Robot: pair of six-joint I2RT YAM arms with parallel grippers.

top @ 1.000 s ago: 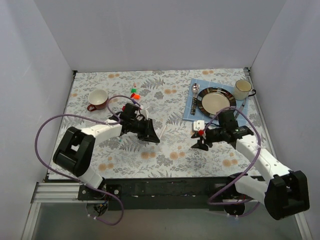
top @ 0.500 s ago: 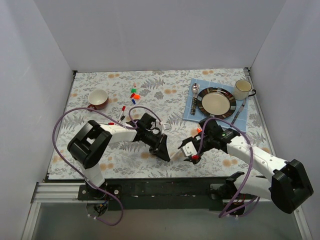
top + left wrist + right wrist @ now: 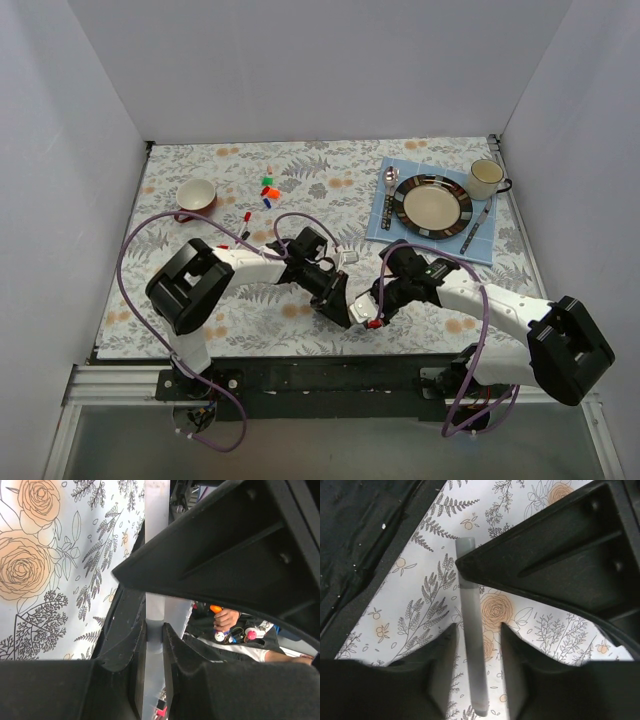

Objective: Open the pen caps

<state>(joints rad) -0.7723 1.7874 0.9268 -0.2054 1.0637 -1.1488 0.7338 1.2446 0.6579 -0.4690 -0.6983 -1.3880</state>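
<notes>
Top cam: high on the near side, well back from the plate [image 3: 436, 204], facing down and forward over the whole cloth [image 3: 330, 180].
Left wrist cam: tight, looking along the left gripper [image 3: 154, 630].
Right wrist cam: tight, looking along the right gripper [image 3: 477, 630].
All three share floral cloth on the near side of the plate.

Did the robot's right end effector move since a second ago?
Yes. In the top view the right end effector slid down-left, away from the plate, up to the left end effector holding a pen.
</notes>
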